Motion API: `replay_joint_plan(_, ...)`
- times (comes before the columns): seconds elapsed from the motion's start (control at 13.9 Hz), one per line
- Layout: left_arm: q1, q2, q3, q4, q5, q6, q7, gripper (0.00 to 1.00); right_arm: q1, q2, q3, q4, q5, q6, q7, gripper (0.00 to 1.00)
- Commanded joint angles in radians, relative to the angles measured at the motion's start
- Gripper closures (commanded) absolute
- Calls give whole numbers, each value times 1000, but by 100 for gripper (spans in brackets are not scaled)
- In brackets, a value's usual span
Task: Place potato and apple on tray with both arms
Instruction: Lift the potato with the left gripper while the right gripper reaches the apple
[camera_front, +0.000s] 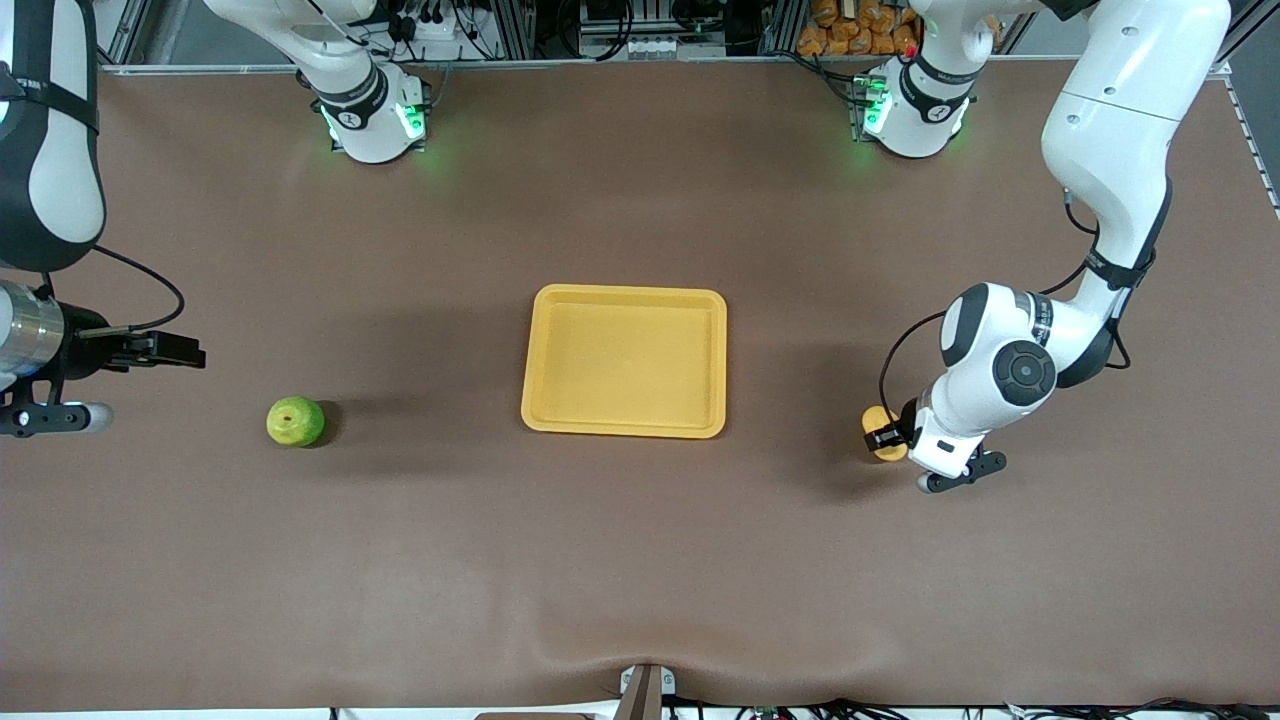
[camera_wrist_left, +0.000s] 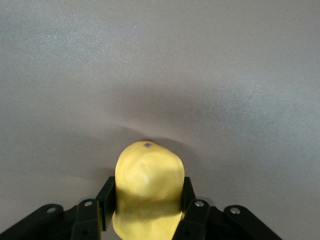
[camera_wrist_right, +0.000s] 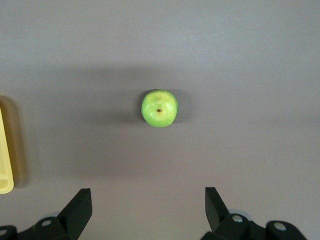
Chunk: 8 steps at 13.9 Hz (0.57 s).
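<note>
- The left end effector (camera_front: 884, 436) is clamped on the potato (camera_front: 878, 430), low at the tabletop (camera_front: 640, 560) toward the left arm's end; whether the potato has lifted clear is hard to judge.
- The tray (camera_front: 625, 430) lies empty mid-table, sideways from the potato toward the right arm's end.
- The right end effector (camera_wrist_right: 147, 212) hangs spread wide and empty, with the apple (camera_front: 295, 421) on the tabletop between it and the tray.
</note>
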Motion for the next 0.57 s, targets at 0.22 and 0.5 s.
replay_joint_plan(0.22,-3,-50,-20,17,23,-86,-34,98,-9,20,2,49,-12,5,-5,0)
replay_joint_plan(0.5,-3,-84,-92,54,23,-192,-85,98,-36,35,-1,49,4,19,-17,0)
